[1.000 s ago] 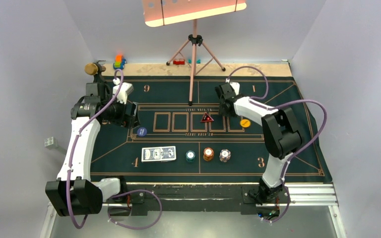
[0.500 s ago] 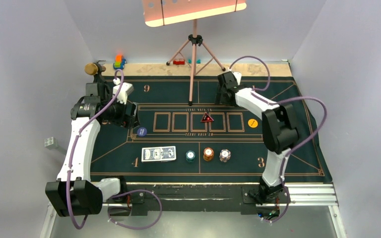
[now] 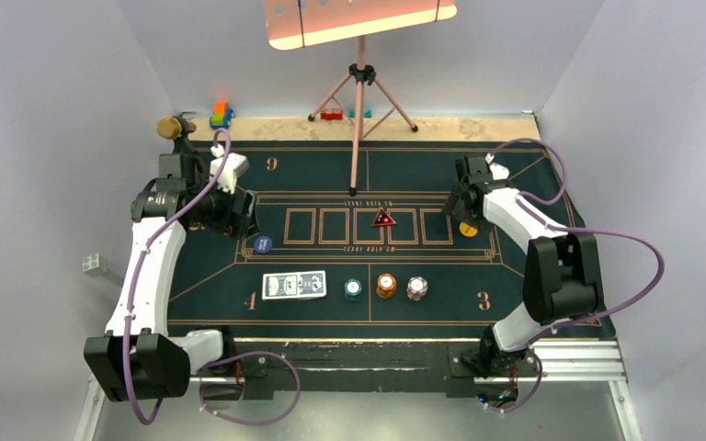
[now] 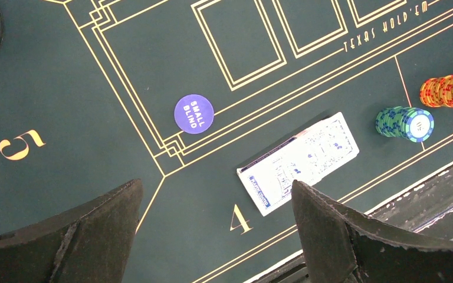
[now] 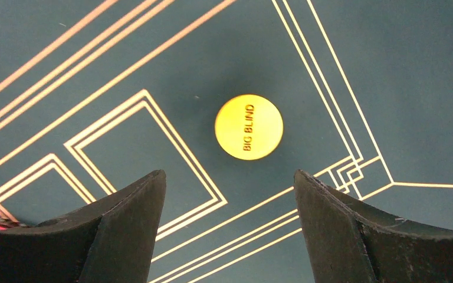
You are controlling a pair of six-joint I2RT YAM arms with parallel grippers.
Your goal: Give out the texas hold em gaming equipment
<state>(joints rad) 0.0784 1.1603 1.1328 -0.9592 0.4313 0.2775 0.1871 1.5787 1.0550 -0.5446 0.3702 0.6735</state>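
The yellow BIG BLIND chip [image 3: 467, 228] [image 5: 249, 127] lies flat on the green mat. My right gripper [image 3: 464, 197] [image 5: 229, 174] hangs open just above it, with nothing between its fingers. A blue SMALL BLIND chip [image 3: 262, 243] [image 4: 193, 114] lies at the left. My left gripper [image 3: 244, 213] [image 4: 216, 184] is wide open and empty, beside that chip. The deck of cards [image 3: 294, 285] [image 4: 298, 162] lies near the front. To its right stand a teal chip stack [image 3: 354, 289] [image 4: 406, 122], an orange stack [image 3: 385, 286] [image 4: 451, 91] and a whitish stack [image 3: 416, 288].
A red triangular marker [image 3: 383, 219] sits over the right edge of the middle card box. A tripod stand [image 3: 360, 92] rises at the back centre. The microphone [image 3: 175, 126] and toy blocks [image 3: 222, 114] stand at the back left. The metal rail [image 3: 570, 358] runs along the near edge.
My right arm has swung from the mat's back centre to the right, ending over the yellow chip, and its jaws have opened wider. The left arm has not moved.
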